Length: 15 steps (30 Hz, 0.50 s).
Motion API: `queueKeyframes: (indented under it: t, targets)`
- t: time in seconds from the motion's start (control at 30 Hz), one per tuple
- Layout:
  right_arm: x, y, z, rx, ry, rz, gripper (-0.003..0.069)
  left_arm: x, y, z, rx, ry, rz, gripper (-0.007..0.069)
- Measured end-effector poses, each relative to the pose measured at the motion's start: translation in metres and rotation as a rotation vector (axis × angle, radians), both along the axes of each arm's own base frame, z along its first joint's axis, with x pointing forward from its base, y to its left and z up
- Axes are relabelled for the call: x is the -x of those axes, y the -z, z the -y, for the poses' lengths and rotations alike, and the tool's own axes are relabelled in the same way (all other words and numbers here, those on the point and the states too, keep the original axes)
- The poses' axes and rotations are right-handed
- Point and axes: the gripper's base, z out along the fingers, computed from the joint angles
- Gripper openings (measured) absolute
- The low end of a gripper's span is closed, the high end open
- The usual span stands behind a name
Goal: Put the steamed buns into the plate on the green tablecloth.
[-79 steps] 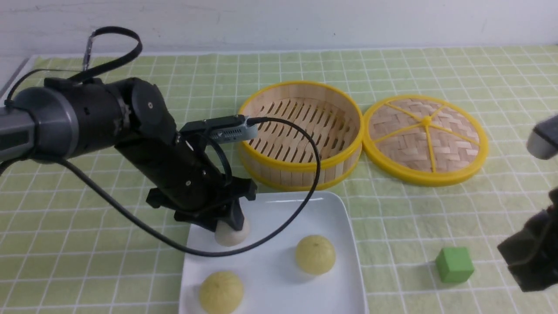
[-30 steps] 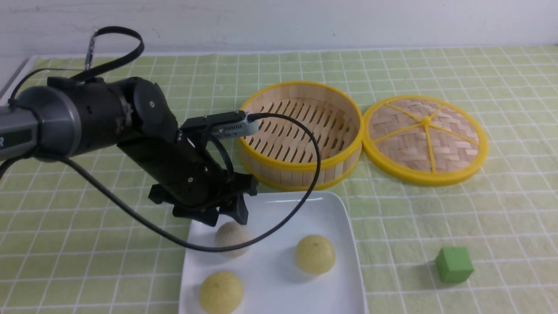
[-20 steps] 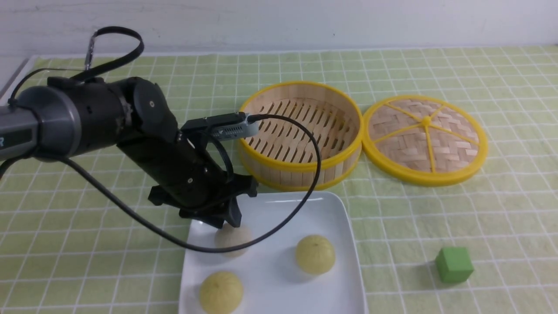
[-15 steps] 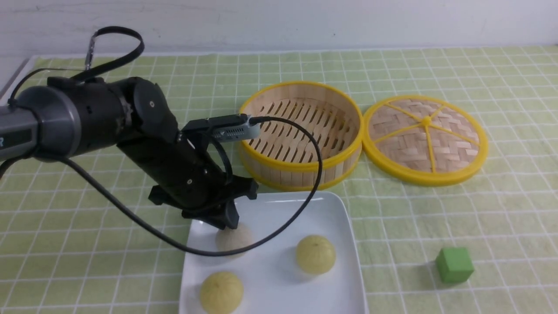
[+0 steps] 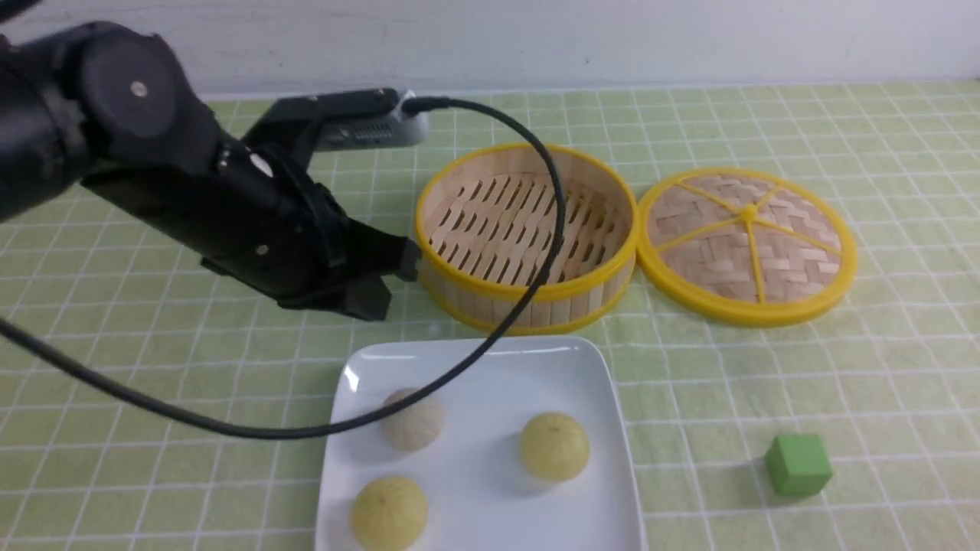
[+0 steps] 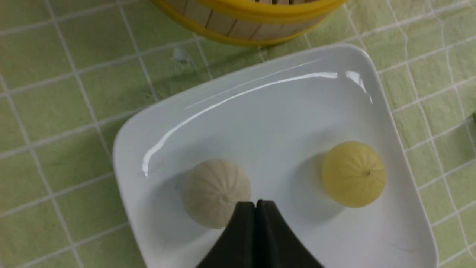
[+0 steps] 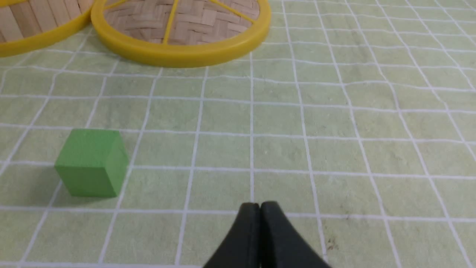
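Note:
The white square plate [image 5: 536, 367] lies on the green tablecloth [image 5: 153, 360] at the front middle. On it rest the whitish-grey bun [image 5: 413, 419] and two pale yellow buns [image 5: 554, 446] [image 5: 388, 511]. In the left wrist view the plate [image 6: 260, 111] holds the grey bun [image 6: 215, 191] and one yellow bun [image 6: 353, 173]. My left gripper [image 5: 375, 295] is shut and empty, raised above the plate's back left corner; its tips [image 6: 256, 204] show closed. My right gripper [image 7: 259, 206] is shut and empty over bare cloth; it is out of the front view.
The empty bamboo steamer basket [image 5: 527, 233] stands behind the plate, its woven lid [image 5: 746, 243] to its right. A green cube [image 5: 798, 463] sits at the front right, also in the right wrist view [image 7: 91, 162]. My left arm's cable [image 5: 536, 260] hangs over the basket and plate.
My left gripper let go of the grey bun, shut, and rose almost straight up away from the plate. The right gripper left the front view.

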Motion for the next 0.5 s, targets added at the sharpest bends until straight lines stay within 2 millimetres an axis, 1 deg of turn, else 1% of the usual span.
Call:
queueKeyframes:
  t: [0.03, 0.07, 0.1, 0.13, 0.27, 0.33, 0.37, 0.5]
  targets:
    - [0.000, 0.000, 0.000, 0.000, -0.002, 0.001, 0.0014, 0.004, -0.007, -0.002, 0.005, -0.004, 0.022, 0.0002]
    - [0.000, 0.000, 0.000, 0.000, -0.002, 0.001, 0.0014, 0.005, -0.009, -0.003, 0.006, -0.005, 0.027, 0.0002]
    - [0.000, 0.000, -0.001, 0.000, -0.013, 0.002, 0.0015, 0.015, -0.022, -0.007, 0.018, -0.017, 0.068, 0.0002]
    - [0.000, 0.000, -0.001, 0.000, -0.022, 0.003, 0.0015, 0.021, -0.031, -0.010, 0.024, -0.023, 0.094, 0.0002]
    - [0.000, 0.000, -0.004, 0.000, -0.076, 0.003, 0.0019, 0.049, -0.058, -0.023, 0.034, -0.044, 0.164, 0.0002]
    - [0.000, 0.000, -0.004, 0.000, -0.083, 0.003, 0.0020, 0.058, -0.064, -0.028, 0.022, -0.053, 0.173, 0.0002]
    - [0.000, 0.000, -0.004, 0.000, -0.085, 0.003, 0.0023, 0.070, -0.072, -0.035, 0.010, -0.063, 0.189, 0.0002]
    - [0.000, 0.000, -0.004, 0.000, -0.085, 0.003, 0.0028, 0.098, -0.091, -0.049, 0.006, -0.081, 0.260, 0.0002]
